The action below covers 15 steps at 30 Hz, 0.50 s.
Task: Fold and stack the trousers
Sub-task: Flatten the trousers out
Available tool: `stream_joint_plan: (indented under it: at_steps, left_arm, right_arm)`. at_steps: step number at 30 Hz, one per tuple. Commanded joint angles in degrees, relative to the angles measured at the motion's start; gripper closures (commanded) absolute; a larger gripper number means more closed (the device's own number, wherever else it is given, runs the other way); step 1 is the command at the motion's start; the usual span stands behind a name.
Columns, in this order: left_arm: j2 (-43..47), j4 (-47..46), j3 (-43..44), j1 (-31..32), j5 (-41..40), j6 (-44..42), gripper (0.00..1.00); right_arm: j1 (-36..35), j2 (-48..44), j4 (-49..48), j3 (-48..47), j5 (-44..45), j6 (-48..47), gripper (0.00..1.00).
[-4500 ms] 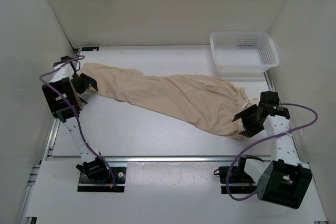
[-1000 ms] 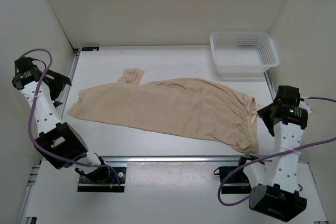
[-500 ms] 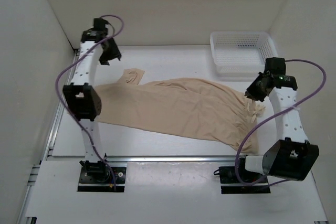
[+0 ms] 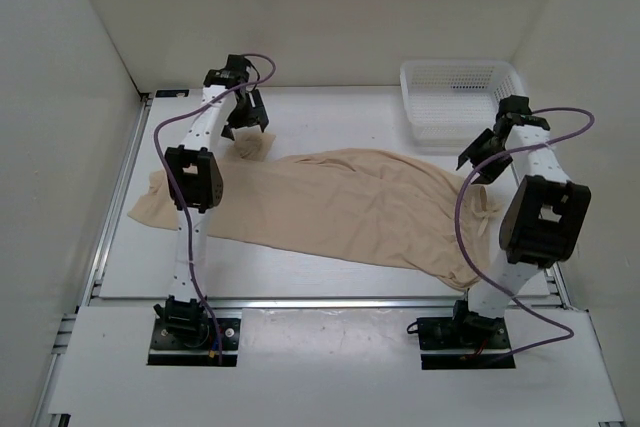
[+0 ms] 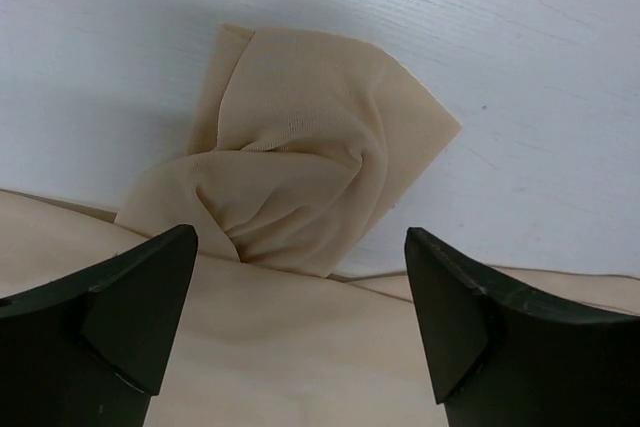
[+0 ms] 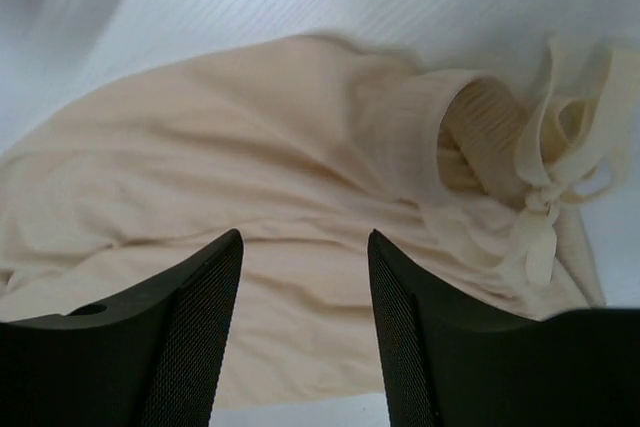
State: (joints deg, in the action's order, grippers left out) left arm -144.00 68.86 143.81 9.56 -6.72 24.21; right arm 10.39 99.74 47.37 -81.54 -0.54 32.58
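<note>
Now the trousers (image 4: 340, 202) lie spread across the bench (image 4: 330, 107), so the left pincer (image 5: 300, 237), spread wide over the bunched leg end (image 5: 300, 147), and the right pincer (image 6: 305, 237), half open over the waist (image 6: 480, 117), should each go down and grab both layers.

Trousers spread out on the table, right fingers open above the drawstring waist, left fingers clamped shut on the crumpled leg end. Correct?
Not quite. The left wrist view shows the left fingers open and wide apart, with the crumpled leg end lying ungripped on the table between them. The rest of the statement stands.
</note>
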Motion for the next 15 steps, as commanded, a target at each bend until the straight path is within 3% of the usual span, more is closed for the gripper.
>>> stream_joint_plan:
  at_steps: [1, 8, 11, 12, 13, 14, 15]
  left_arm:
    - [-1.3, -0.4, 2.1, 0.3, -0.7, -0.8, 0.03]
    - [-5.2, -1.0, 1.5, 0.3, 2.8, -1.9, 0.01]
    - [-6.5, -1.5, 0.4, 0.3, 4.1, -1.9, 0.20]
    - [-6.6, -2.1, 0.4, 0.3, 4.6, -1.9, 0.31]
    - [-6.6, -2.1, -0.1, 0.3, 4.6, -1.9, 0.45]
    - [-6.6, -2.7, -0.8, 0.3, 5.2, -1.9, 0.74]
    - [-5.3, -2.7, -0.8, 0.3, 5.2, -1.9, 0.88]
  right_arm:
    - [1.7, 5.2, -0.4, -3.5, -1.6, 2.6, 0.41]
    - [2.3, 13.6, -1.0, -7.5, 3.4, 3.1, 0.41]
    - [2.3, 18.0, -1.0, -7.5, 5.5, 3.6, 0.41]
    - [2.8, 18.8, -1.0, -7.5, 6.4, 3.6, 0.42]
    - [2.8, 19.4, -1.0, -7.5, 6.9, 3.6, 0.42]
    - [2.8, 20.0, -1.0, -7.5, 7.0, 3.6, 0.44]
    - [2.8, 20.7, -1.0, -6.9, 7.0, 3.6, 0.44]
